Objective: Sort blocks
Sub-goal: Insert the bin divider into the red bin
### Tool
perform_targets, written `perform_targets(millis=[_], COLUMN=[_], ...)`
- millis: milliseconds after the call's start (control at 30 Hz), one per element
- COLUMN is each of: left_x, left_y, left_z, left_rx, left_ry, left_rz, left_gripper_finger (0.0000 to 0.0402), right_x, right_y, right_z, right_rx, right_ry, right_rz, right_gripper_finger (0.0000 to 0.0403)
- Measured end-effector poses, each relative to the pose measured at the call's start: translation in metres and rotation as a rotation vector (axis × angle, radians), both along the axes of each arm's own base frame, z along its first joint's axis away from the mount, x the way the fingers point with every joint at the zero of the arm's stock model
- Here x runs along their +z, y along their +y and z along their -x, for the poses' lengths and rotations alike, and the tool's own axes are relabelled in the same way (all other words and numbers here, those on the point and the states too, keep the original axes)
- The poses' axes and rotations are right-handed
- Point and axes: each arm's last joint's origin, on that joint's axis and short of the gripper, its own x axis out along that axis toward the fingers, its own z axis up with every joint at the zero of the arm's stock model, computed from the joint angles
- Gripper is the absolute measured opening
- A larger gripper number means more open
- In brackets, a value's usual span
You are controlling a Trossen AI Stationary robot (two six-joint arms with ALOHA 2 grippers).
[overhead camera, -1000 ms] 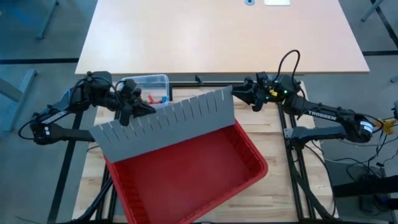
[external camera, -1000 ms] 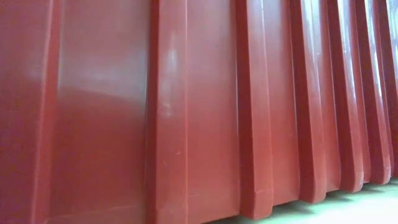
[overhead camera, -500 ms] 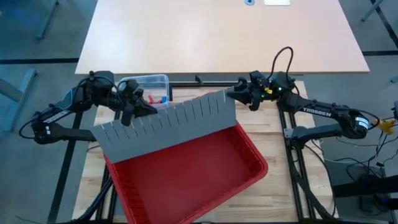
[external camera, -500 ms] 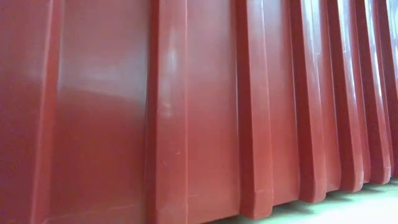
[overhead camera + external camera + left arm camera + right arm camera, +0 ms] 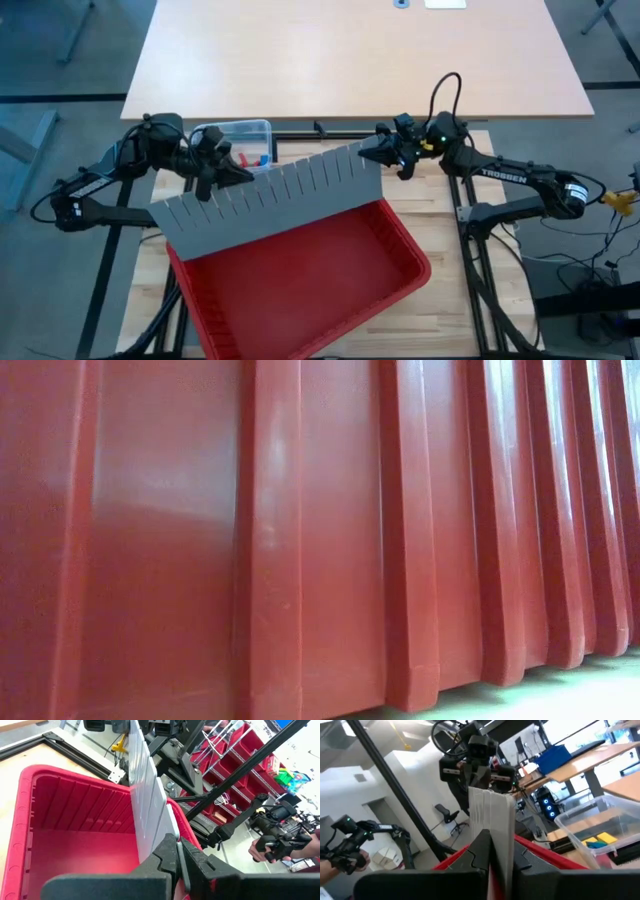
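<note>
Both hands were clamped on one grey slotted divider panel (image 5: pixel 268 195), held over the far rim of the red bin (image 5: pixel 300 285). The left hand (image 5: pixel 212 168) was pinched shut on the panel's left end, the right hand (image 5: pixel 381 152) pinched shut on its right end; in the right wrist view the fingers (image 5: pixel 481 851) were seen closed on the panel edge.

Step in hand, as judged: the panel was being carried or seated by two hands. To be done well, both ends would need to be kept level and moved together, so the panel is not twisted or bowed. The grips should be kept firm until the panel is lined up with the ribbed bin wall (image 5: pixel 75 805). A lopsided lowering could jam it against the rim.

The blocks (image 5: pixel 252 158) were not being handled. They lay in the clear tub (image 5: pixel 236 133) on the bench (image 5: pixel 445 315), just behind the left hand and beyond the bin. Red and blue bits were made out from above; yellow and blue ones (image 5: pixel 600 840) in the right wrist view. Small, bright, loosely piled; number could not be told.
</note>
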Motion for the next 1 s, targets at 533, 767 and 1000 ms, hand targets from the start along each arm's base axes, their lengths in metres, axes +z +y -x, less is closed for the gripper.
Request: perform_targets(millis=[533, 767, 1000], left_x=[0.014, 0.018, -0.002], left_y=[-0.006, -0.015, -0.019], left_z=[0.027, 0.061, 0.078], left_rx=[0.086, 0.145, 0.189], left_ry=[-0.096, -0.158, -0.058], left_rz=[-0.012, -0.001, 0.074], left_gripper_finger=[0.0049, 0.0097, 0.0107], right_x=[0.002, 0.002, 0.002], right_y=[0.0, 0.0, 0.0], right_z=[0.0, 0.0, 0.0], right_rx=[-0.009, -0.008, -0.011], right_ry=[-0.002, -0.004, -0.001], right_rz=[0.002, -0.001, -0.009], right_gripper_finger=[0.0, 0.0, 0.0])
